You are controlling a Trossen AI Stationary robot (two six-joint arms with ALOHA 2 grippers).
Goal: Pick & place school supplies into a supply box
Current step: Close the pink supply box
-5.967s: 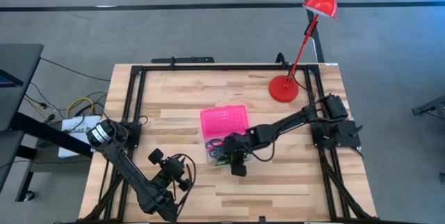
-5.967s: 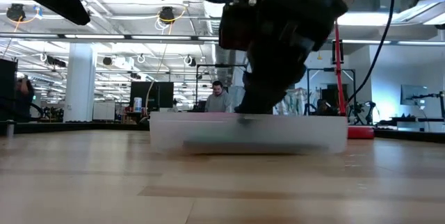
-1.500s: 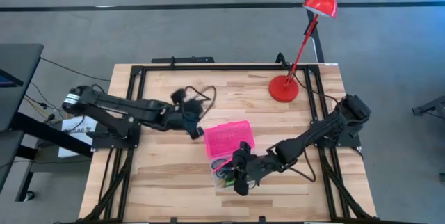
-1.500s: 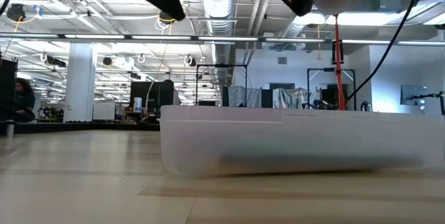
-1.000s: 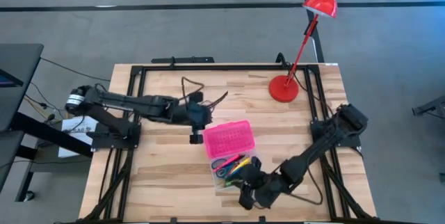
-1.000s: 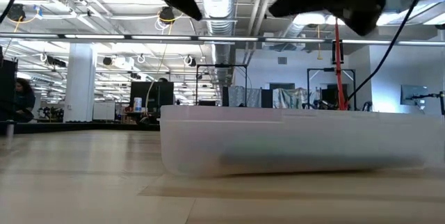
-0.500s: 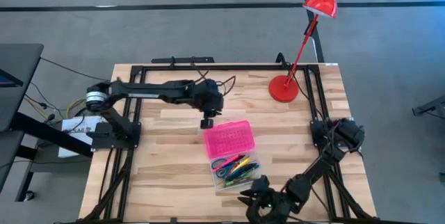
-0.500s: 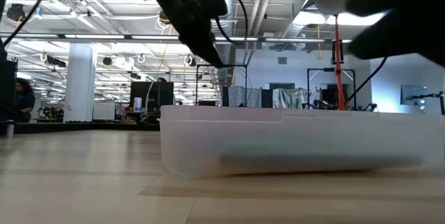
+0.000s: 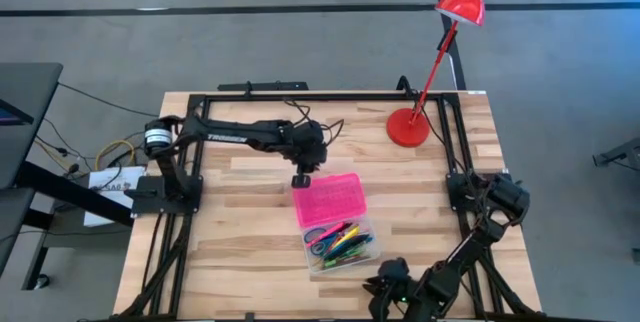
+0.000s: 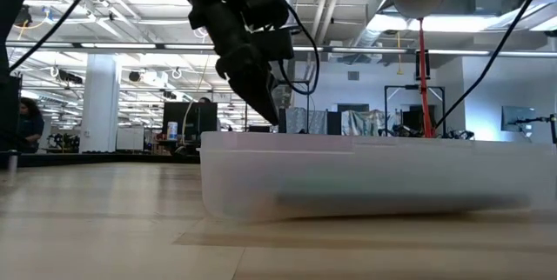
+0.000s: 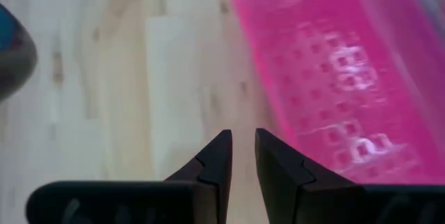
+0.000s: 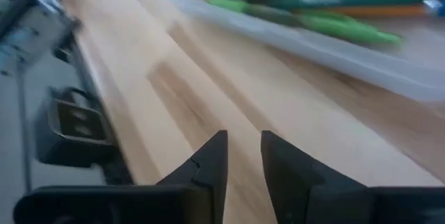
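Note:
The supply box lies open mid-table. Its clear base [image 9: 345,252] [image 10: 365,176] holds the school supplies [image 9: 340,241] [image 12: 313,8], a bundle of coloured pens. Its pink lid [image 9: 328,200] [image 11: 334,71] is folded back flat toward the far edge. My left gripper [image 9: 299,179] [image 10: 271,116] [image 11: 240,137] hovers at the lid's far left corner, pointing down. Its fingertips are a narrow gap apart, with nothing between them. My right gripper [image 9: 378,287] [image 12: 243,140] hangs low over bare wood near the table's front edge, right of the base. It is narrowly open and empty.
A red desk lamp stands on its round base [image 9: 407,127] at the far right. Black frame rails [image 9: 300,97] run along the table's edges. Bare wood lies to the left of the box and beyond it.
My left gripper has swung from the lid's left side toward the table's right and sunk, tipping downward, until it is close over the lid's far left corner. My right gripper has drawn back from the box base toward the near edge and right, rolling.

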